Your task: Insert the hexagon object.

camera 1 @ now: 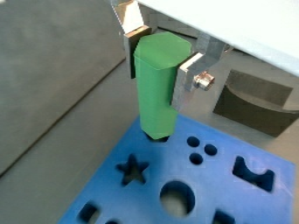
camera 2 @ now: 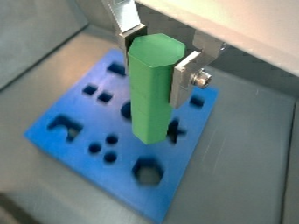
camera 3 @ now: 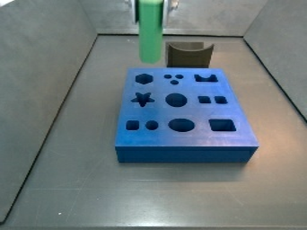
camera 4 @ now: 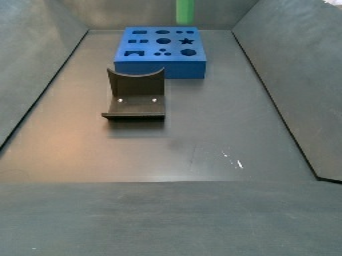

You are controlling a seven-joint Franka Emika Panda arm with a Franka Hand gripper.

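The hexagon object (camera 1: 156,87) is a long bright green six-sided peg, held upright between my gripper's (camera 1: 162,54) silver fingers; it also shows in a wrist view (camera 2: 149,83). The gripper is shut on its upper part. The peg hangs above the blue block (camera 3: 180,117) with shaped holes, its lower end over the block's far left edge in a side view (camera 3: 150,31). In a side view only the peg's lower end (camera 4: 185,10) shows at the frame's top, above the block (camera 4: 163,52). The hexagon hole (camera 3: 145,79) lies just below the peg.
A dark grey curved piece (camera 3: 189,54) stands behind the block, also seen in a side view (camera 4: 135,95) and in a wrist view (camera 1: 260,96). Grey walls enclose the bin floor (camera 4: 174,170).
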